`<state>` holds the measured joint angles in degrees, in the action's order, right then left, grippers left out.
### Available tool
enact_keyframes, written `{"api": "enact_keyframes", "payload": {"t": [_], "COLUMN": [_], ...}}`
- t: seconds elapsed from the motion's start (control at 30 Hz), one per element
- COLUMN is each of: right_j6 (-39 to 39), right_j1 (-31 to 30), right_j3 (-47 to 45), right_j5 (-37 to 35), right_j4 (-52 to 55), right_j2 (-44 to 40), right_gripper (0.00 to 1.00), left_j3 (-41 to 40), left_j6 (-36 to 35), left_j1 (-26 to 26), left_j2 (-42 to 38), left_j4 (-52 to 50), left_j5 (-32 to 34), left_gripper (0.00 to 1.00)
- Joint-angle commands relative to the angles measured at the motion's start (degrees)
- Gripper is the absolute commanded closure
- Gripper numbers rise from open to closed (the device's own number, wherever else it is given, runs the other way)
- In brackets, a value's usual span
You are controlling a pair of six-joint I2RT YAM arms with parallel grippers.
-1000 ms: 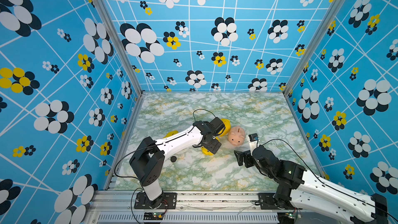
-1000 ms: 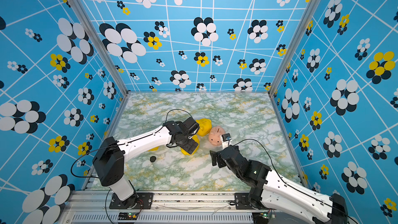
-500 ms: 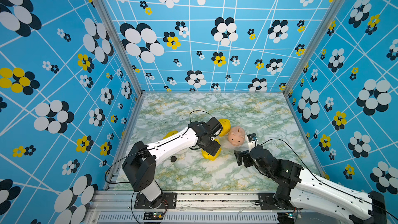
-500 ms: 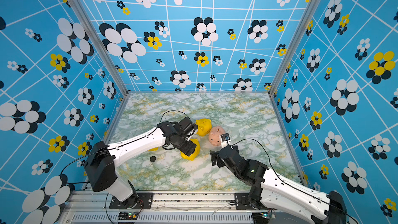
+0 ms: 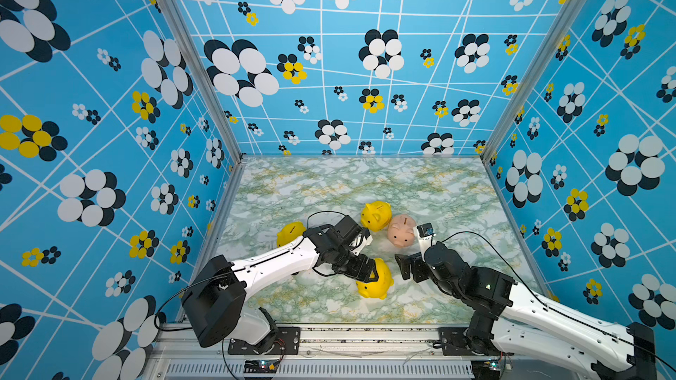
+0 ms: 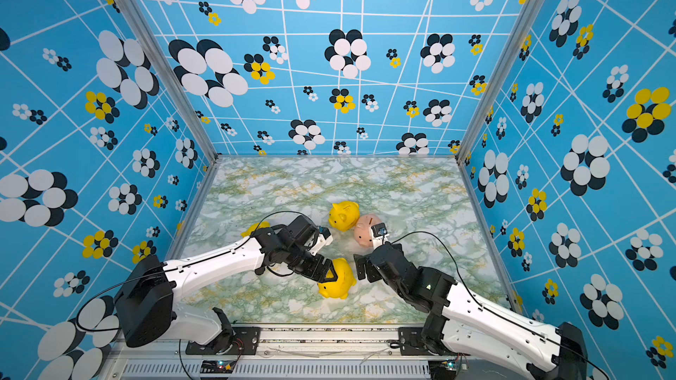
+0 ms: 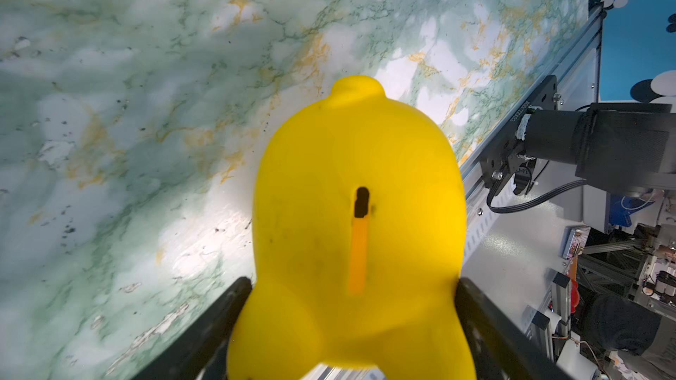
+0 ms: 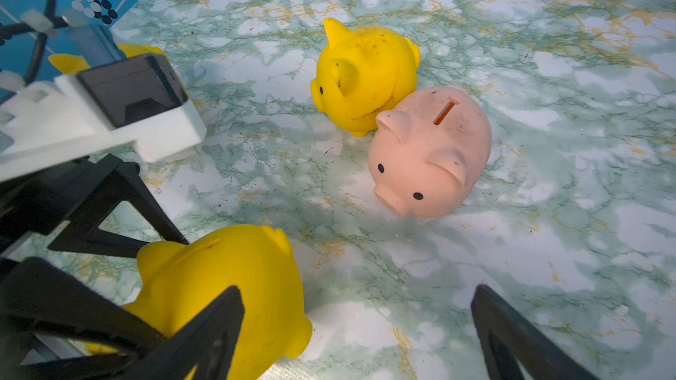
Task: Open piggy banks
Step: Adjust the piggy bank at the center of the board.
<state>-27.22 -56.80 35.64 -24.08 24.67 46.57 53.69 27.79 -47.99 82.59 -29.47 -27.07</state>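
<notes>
Green-white marbled table [image 5: 329,184] inside blue flowered walls [image 5: 109,140]; left gripper [image 5: 370,273] near front centre, jaws pinching sides of front yellow piggy bank [image 5: 380,286], coin slot facing wrist camera; right gripper [image 8: 356,288] just beside it, jaws spread wide, empty; pink piggy bank [image 5: 401,231] upright at mid-table, touching second yellow piggy bank [image 5: 376,215] behind it; third yellow piggy bank [image 5: 290,232] partly hidden behind left arm [image 5: 278,268].

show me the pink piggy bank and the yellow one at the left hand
pink piggy bank [image 8: 428,148]: right wrist view, head between its ears
yellow piggy bank [image 7: 311,195]: left wrist view, back beside coin slot
</notes>
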Motion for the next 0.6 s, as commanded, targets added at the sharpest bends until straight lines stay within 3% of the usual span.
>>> {"api": "enact_keyframes", "payload": {"t": [0.0, 0.23, 0.57], "right_j6": [0.41, -0.96, -4.09], "right_j1": [0.37, 0.41, 0.37], "right_j3": [-0.12, -1.78, -5.45], "right_j5": [1.39, 2.93, 5.24], "right_j4": [-0.37, -2.44, -5.3], "right_j2": [0.61, 2.25, 3.43], "right_gripper": [0.0, 0.0, 0.0], "left_j3": [-0.7, -2.47, -2.73], "left_j6": [1.32, -0.82, -1.85], "left_j1": [1.62, 6.72, 7.45], "left_j2": [-2.13, -3.49, -2.66], "left_j4": [0.94, 0.51, 1.71], "left_j5": [-0.15, -1.09, 1.18], "left_gripper": [0.0, 0.01, 0.01]}}
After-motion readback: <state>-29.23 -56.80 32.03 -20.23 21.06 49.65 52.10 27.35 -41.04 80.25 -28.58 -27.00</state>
